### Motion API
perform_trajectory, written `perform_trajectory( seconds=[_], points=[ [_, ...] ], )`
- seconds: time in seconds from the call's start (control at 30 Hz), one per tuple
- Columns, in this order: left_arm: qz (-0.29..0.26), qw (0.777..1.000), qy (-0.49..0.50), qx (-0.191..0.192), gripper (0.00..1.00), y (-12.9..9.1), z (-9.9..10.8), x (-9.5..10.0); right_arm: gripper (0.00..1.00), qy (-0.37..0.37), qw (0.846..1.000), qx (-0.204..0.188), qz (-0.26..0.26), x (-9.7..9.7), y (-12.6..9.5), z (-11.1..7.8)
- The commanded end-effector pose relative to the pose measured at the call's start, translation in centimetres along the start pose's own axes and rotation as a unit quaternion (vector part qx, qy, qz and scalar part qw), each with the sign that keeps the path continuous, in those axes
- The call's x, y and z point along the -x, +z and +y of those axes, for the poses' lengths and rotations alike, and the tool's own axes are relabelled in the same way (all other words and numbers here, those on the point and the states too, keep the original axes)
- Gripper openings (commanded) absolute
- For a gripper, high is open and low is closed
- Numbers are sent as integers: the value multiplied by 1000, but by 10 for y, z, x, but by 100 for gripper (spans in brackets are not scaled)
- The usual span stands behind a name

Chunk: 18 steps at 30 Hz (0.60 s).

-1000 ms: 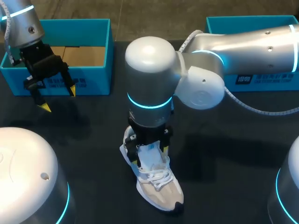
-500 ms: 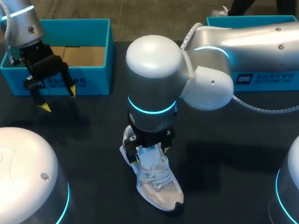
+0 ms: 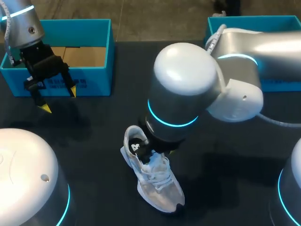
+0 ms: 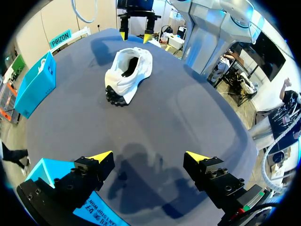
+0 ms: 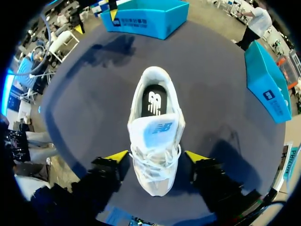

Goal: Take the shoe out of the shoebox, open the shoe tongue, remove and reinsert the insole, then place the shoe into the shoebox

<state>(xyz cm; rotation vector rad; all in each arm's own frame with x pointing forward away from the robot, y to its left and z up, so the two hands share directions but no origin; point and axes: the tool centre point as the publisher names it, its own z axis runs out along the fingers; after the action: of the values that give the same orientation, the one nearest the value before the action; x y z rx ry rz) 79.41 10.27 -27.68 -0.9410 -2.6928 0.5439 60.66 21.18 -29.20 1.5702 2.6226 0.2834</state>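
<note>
Sneaker [image 3: 157,186], white-beige mesh w/ white laces, stands on its sole mid dark bench [image 3: 94,127], out of the open teal cardboard shoebox [image 3: 96,77], which sits well apart at the far L side. Its pale tongue [image 5: 157,129] is lifted open toward the laces, so the black insole [image 5: 153,101] shows in the heel opening. R gripper [image 5: 156,156] hovers above the lace/toe area, fingers spread either side of the shoe, pinching nothing. L gripper [image 3: 57,100] hangs just in front of the shoebox, also spread & empty. Step in hand looks like insole removal. To do it well, prob.: bring R gripper over the heel opening, slip one finger down along the insole's rear edge, pinch insole only, not the collar, then peel up & out slowly. Shoe looks light & is unheld, so it may lift or tip w/ the pull; L gripper pressing the toe down would help.
</note>
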Motion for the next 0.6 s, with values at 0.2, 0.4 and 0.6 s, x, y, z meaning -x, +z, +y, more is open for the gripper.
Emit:
perform_trajectory(
  seconds=[0.2, 0.4, 0.6],
  points=[
    [0, 1000, 0, 1, 100, 0, 0, -1, 38, -12, 1000, -7, 22, 1, 18, 11],
    [0, 1000, 0, 1, 100, 0, 0, -1, 39, -21, 999, 0, 31, -4, 32, 20],
    [0, 1000, 0, 1, 100, 0, 0, -1, 40, -28, 999, 4, 30, -13, 45, 29]
  ],
)
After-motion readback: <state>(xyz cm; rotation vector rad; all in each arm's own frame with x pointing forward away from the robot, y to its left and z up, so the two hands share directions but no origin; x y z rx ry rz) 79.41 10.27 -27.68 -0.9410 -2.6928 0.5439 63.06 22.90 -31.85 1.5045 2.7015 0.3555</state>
